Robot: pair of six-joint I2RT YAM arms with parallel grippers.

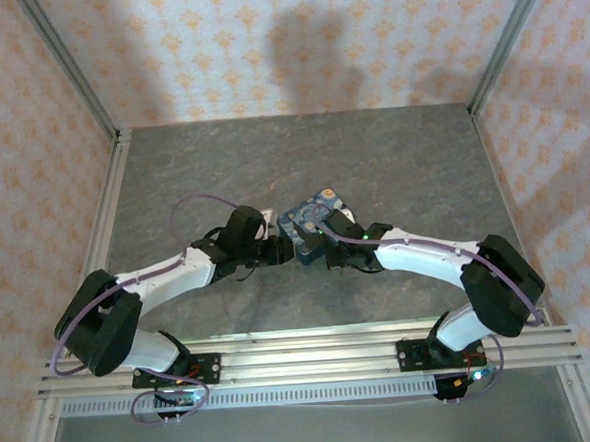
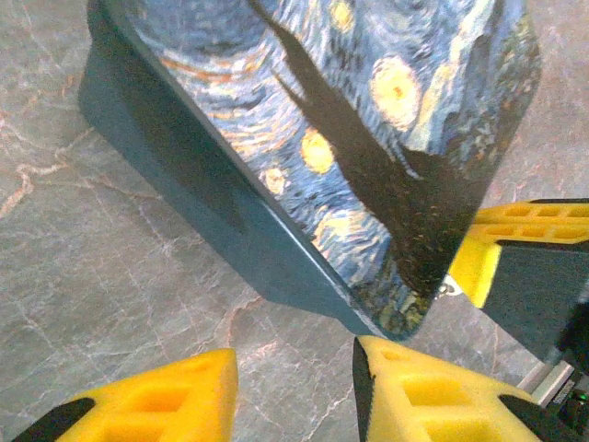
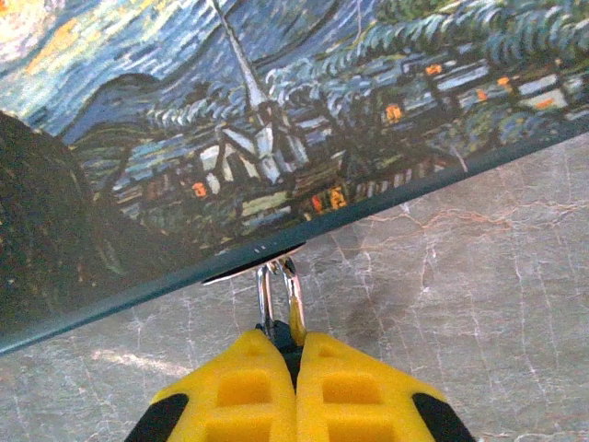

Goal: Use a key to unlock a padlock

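Note:
The padlock (image 3: 279, 295) hangs by its thin silvery loop from the front edge of the painted box (image 3: 276, 120). Its dark blue body is pinched between the yellow fingers of my right gripper (image 3: 294, 336), which is shut on it. My left gripper (image 2: 294, 368) stands open just before the box's near corner (image 2: 396, 313), with bare table between its fingers. In the top view both grippers, left (image 1: 285, 252) and right (image 1: 313, 252), meet at the near side of the box (image 1: 313, 216). The key is out of view.
The box lies mid-table on the grey marbled surface (image 1: 402, 164). In the left wrist view the right gripper's yellow finger (image 2: 525, 230) stands close at the right. A small white object (image 1: 272, 214) sits beside the left wrist. Patterned walls and metal rails enclose the table.

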